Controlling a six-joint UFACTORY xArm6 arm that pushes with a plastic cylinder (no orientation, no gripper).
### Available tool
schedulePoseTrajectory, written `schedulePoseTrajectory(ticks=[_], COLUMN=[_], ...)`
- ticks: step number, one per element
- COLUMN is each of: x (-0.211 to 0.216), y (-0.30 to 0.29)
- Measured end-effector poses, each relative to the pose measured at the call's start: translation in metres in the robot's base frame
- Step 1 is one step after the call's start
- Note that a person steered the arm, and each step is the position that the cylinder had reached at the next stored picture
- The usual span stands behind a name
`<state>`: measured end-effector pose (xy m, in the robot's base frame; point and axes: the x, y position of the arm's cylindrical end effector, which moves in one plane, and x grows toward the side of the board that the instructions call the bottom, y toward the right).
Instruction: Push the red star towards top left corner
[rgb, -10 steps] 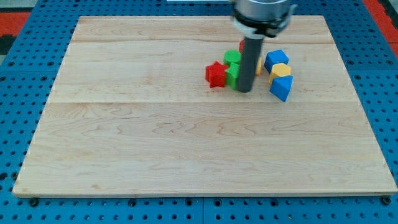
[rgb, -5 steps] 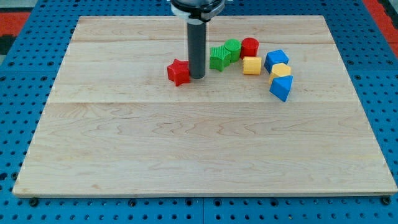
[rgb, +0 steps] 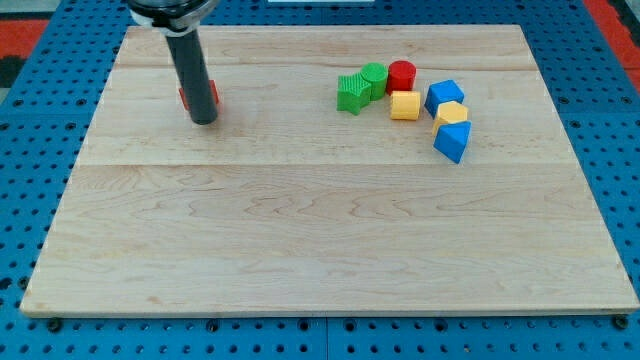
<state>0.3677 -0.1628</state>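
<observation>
The red star (rgb: 213, 94) lies in the upper left part of the wooden board (rgb: 320, 240), mostly hidden behind my rod; only thin red edges show on either side of it. My tip (rgb: 203, 121) rests on the board right against the star, on its lower side as seen here. The star is far to the left of the other blocks.
A cluster sits at the upper right: a green star (rgb: 351, 93), a green cylinder (rgb: 373, 76), a red cylinder (rgb: 401, 75), a yellow cube (rgb: 404, 105), a blue block (rgb: 443, 95), a yellow block (rgb: 451, 113) and a blue wedge (rgb: 452, 141).
My tip has swept left across the board, pushing the red star from beside the cluster to the upper left area. The green star and green cylinder shifted slightly early on; other blocks stayed.
</observation>
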Motion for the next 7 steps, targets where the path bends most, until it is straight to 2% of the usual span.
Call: schedulePoseTrajectory(ticks=[1,4,5,6,7], x=[-0.044,-0.072,-0.059,-0.06,-0.081], y=[-0.021,-0.021,-0.017,0.016,0.028])
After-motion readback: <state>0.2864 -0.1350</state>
